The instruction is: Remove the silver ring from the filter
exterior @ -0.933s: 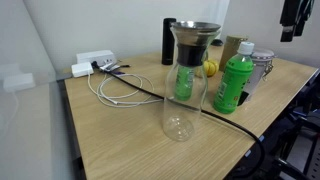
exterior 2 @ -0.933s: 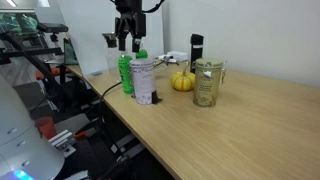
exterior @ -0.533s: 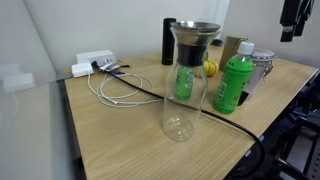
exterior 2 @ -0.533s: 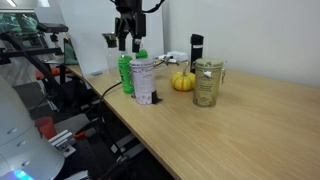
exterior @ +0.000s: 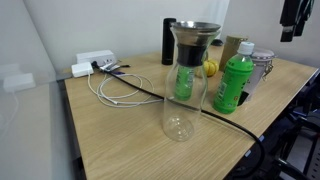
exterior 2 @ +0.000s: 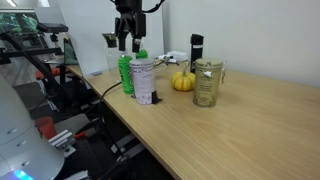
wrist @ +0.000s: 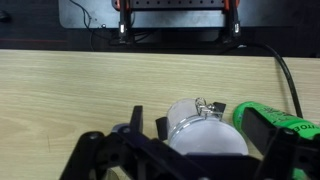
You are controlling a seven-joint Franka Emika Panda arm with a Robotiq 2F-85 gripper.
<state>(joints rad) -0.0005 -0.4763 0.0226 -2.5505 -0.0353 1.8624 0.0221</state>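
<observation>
1. No shift anywhere on the wooden table (exterior: 110,130) over the last second; same layout throughout.
2. Likewise no travel by the gripper (exterior 2: 127,43): parked high above the green bottle (exterior 2: 126,72) and the metal cup (wrist: 205,125), jaws spread wide, gripping nothing.
3. Well apart from it, upright near the table's front edge: the glass carafe (exterior: 180,95).
4. Seated in the carafe's mouth, undisturbed: the filter (exterior: 192,50).
5. Around the filter's top rim, untouched: the silver ring (exterior: 196,27). Judged as removal not yet begun; ahead, a move across to the carafe and a descent onto that rim.
</observation>
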